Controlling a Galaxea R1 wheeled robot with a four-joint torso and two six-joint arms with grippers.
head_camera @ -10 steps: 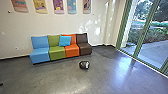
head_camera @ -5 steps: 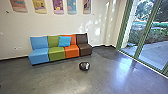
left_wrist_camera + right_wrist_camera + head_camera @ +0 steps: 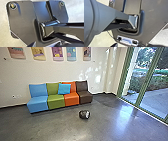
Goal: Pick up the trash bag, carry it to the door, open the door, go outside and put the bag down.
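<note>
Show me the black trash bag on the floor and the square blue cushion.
Black trash bag (image 3: pixel 82 115): head view, its dark side.
Square blue cushion (image 3: pixel 64 89): head view, middle of its front.

Seats along wall, trash bag before them, glass right

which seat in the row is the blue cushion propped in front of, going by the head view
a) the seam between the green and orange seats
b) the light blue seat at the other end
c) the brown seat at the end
a, the blue cushion leans where the backs of the green seat and the orange seat meet, overlapping both.
</note>
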